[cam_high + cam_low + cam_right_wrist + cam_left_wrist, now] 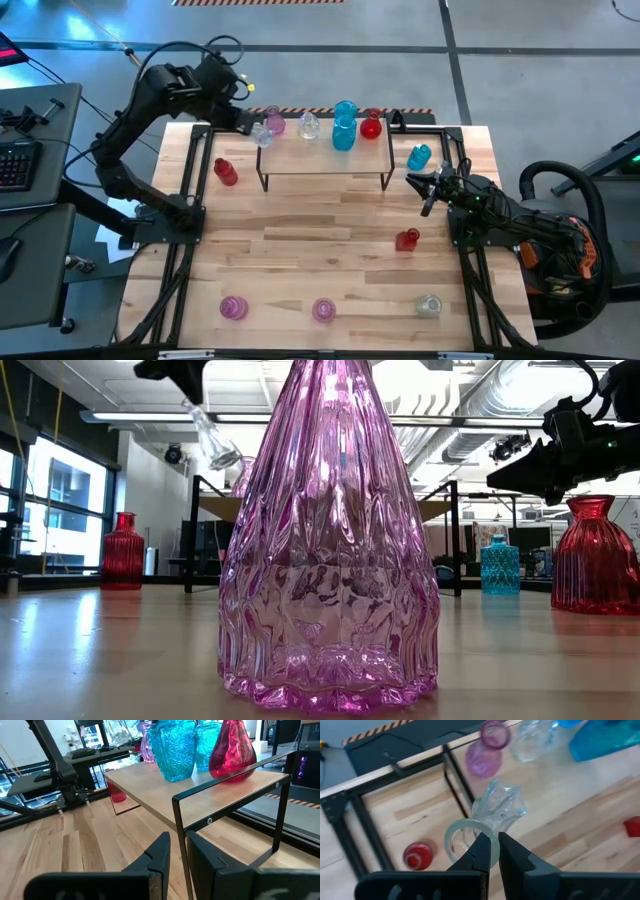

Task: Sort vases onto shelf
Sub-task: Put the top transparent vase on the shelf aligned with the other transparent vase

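The left gripper [258, 128] holds a clear vase [263, 136] by its rim at the upper left of the high frame, just over the left end of the shelf [325, 160]. In the left wrist frame the jaws are clenched on the rim of the clear vase [492, 815], and the vase hangs tilted, its long axis slanting away from the jaws with the base pointing toward the shelf board. The low frame shows the same vase [215, 445] at upper left, canted with its neck up toward the gripper.

Already on the shelf are a pink vase [275, 123], another clear one [309, 126], two teal vases [344, 128] and a red vase [371, 126], all toward the far edge. The free spot lies at the left end, just beside the pink vase, so I judge the coming move turns on bringing the tilted axis upright before the base meets the board.

The right gripper [428, 190] waits at centre right, near the shelf's right legs, its jaws close together and gripping nothing; a teal vase [419, 157] stands on the counter [320, 250] just beyond it
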Robot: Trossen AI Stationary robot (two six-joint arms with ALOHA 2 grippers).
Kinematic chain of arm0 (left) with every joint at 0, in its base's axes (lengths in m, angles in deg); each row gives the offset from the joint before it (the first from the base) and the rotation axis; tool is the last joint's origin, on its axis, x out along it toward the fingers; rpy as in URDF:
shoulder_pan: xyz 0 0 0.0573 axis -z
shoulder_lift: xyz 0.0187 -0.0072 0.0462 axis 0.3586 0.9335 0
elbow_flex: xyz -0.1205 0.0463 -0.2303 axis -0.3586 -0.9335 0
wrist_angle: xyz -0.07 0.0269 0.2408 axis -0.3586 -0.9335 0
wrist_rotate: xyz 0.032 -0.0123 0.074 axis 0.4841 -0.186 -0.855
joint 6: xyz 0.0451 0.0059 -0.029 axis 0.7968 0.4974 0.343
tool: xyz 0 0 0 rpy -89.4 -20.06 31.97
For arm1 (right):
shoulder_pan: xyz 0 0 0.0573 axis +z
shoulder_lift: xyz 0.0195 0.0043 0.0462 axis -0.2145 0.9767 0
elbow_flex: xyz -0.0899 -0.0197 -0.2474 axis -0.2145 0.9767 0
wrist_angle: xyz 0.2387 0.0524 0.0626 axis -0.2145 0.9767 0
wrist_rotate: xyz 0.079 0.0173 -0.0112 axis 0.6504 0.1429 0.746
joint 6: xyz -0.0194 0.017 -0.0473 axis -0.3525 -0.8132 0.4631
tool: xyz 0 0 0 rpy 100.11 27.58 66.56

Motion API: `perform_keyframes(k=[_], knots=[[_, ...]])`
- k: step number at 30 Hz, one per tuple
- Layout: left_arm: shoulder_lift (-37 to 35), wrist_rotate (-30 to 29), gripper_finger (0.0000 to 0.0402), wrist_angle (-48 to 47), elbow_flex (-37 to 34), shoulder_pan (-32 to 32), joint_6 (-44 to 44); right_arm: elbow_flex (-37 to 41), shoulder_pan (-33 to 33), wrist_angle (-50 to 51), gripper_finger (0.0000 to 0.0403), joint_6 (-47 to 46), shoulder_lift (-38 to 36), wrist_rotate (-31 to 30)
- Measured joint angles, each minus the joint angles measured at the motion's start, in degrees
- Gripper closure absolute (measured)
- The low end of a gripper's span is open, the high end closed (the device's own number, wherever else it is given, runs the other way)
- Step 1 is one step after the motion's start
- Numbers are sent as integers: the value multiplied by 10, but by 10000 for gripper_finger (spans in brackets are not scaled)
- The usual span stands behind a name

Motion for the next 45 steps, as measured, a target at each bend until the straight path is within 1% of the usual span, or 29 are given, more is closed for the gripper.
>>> perform_keyframes(k=[6,13,23,31,45], knots=[[16,0,390,52,0,40,-2,0,0,0,355,0,0,0],[60,0,389,102,0,66,7,0,0,0,355,0,0,0],[103,-1,389,126,0,92,22,0,0,0,355,0,0,0],[117,3,389,159,0,103,34,0,0,0,355,0,0,0],[138,3,389,161,1,101,53,0,0,0,355,0,0,0]])
